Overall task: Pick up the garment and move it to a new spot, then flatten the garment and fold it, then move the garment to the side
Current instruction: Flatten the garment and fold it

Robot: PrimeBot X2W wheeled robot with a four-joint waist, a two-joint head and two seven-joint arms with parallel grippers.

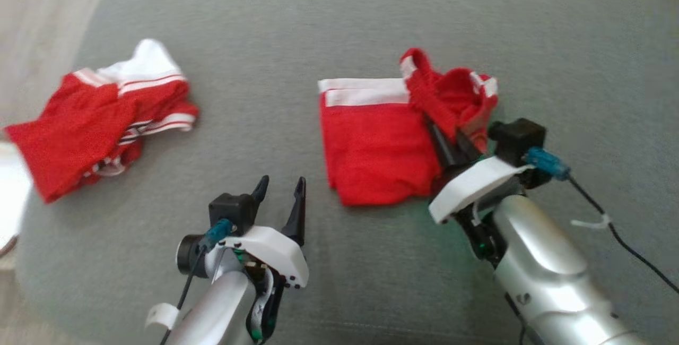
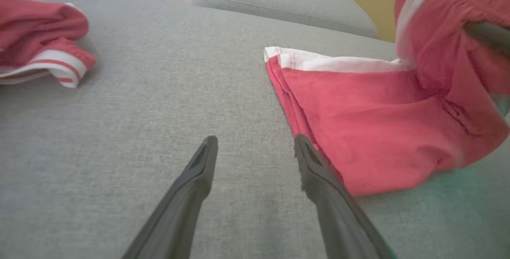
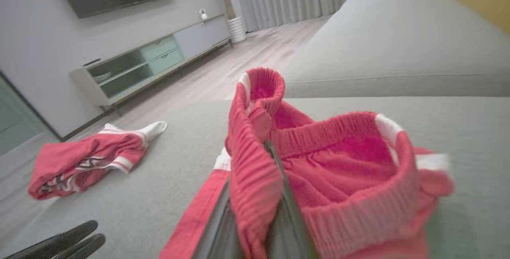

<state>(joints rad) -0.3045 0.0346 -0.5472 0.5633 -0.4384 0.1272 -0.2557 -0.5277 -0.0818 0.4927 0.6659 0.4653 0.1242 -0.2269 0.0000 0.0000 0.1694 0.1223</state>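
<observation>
The garment [image 1: 371, 143], red shorts with white stripes, lies half flat on the grey cushion [image 1: 297, 53], its elastic waistband end lifted. My right gripper [image 1: 436, 131] is shut on that raised waistband; in the right wrist view its fingers [image 3: 291, 219] pinch the red fold of the garment [image 3: 342, 171]. My left gripper [image 1: 282, 183] hovers open and holds nothing, just left of the garment's near corner. In the left wrist view its right finger [image 2: 330, 195] lies beside the garment's [image 2: 378, 131] edge.
A second red and white garment [image 1: 101, 117] lies crumpled near the cushion's left edge, with pale floor [image 1: 37, 21] beyond. Another grey cushion [image 3: 398, 40] lies behind. A low TV cabinet [image 3: 151, 59] stands across the room.
</observation>
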